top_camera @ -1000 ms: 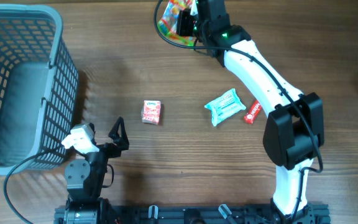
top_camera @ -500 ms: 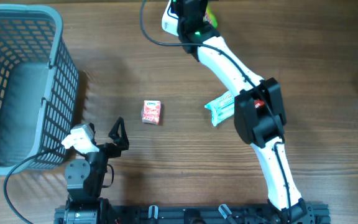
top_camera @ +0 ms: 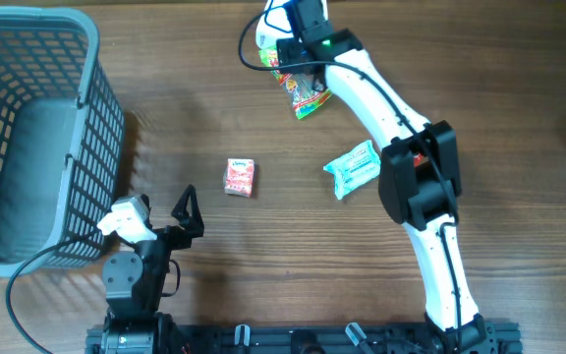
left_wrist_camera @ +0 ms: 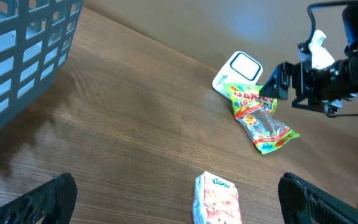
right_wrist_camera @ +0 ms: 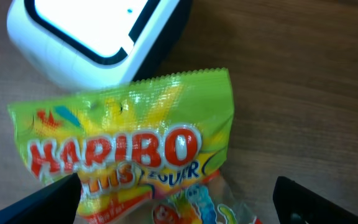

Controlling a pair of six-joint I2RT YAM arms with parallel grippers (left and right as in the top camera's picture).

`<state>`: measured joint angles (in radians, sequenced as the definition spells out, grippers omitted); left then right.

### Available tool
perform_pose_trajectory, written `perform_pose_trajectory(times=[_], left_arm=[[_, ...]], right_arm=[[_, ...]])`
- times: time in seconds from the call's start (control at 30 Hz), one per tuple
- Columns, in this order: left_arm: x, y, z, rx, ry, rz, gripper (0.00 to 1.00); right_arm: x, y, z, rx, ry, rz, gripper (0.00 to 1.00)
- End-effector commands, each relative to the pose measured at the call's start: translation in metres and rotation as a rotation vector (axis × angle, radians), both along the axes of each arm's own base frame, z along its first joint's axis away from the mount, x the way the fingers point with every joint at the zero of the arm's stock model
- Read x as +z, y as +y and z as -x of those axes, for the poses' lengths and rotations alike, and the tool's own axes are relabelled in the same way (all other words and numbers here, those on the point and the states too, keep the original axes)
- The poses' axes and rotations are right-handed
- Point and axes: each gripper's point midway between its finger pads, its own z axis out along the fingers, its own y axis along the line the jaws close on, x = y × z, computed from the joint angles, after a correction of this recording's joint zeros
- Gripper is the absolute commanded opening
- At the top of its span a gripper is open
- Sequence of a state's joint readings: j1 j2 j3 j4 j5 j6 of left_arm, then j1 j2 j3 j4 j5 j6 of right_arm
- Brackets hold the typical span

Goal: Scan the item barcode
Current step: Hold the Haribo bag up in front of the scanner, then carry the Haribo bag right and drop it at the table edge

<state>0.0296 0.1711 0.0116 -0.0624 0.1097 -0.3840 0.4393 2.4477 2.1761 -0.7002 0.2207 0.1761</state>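
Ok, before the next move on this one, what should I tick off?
1. Candy bag lies flat on the table, right beside the scanner: ok.
2. Right hand open above the bag, not gripping it: ok.
3. Scanner window uncovered by the bag: ok.
4. Barcode turned toward the scanner: cannot tell; only the printed front shows.
5. Left hand open and empty, well away from the scanner: ok.
6. Tissue pack and wipes packet lie apart from the bag: ok.
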Motion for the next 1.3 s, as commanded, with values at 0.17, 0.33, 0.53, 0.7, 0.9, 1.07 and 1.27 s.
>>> perform_pose_trajectory(times=[0.17,0.33,0.53,0.7,0.9,1.07,1.27], left_arm=[[-0.002,0.000,0.000,0.000,0.004,0.019,1.00],[-0.002,0.000,0.000,0.000,0.004,0.019,1.00],[-0.002,0.000,0.000,0.000,0.004,0.019,1.00],[-0.002,0.000,0.000,0.000,0.004,0.019,1.00],[-0.002,0.000,0.000,0.000,0.004,0.019,1.00],[-0.002,0.000,0.000,0.000,0.004,0.019,1.00],[-0.002,0.000,0.000,0.000,0.004,0.019,1.00]], right_arm=[[-0.035,0.023,0.026,0.274,0.108,-0.003,1.00],[-0.069,-0.010,0.020,0.105,0.126,0.121,0.50],[-0.041,-0.033,0.035,-0.032,0.181,0.083,0.04],[0.083,-0.152,0.054,-0.391,0.140,-0.060,0.04],[0.078,-0.376,0.094,-0.832,0.171,-0.039,0.05],[-0.036,-0.473,0.150,-1.044,0.300,-0.127,0.05],[0.075,-0.422,0.125,-0.878,0.216,-0.299,1.00]])
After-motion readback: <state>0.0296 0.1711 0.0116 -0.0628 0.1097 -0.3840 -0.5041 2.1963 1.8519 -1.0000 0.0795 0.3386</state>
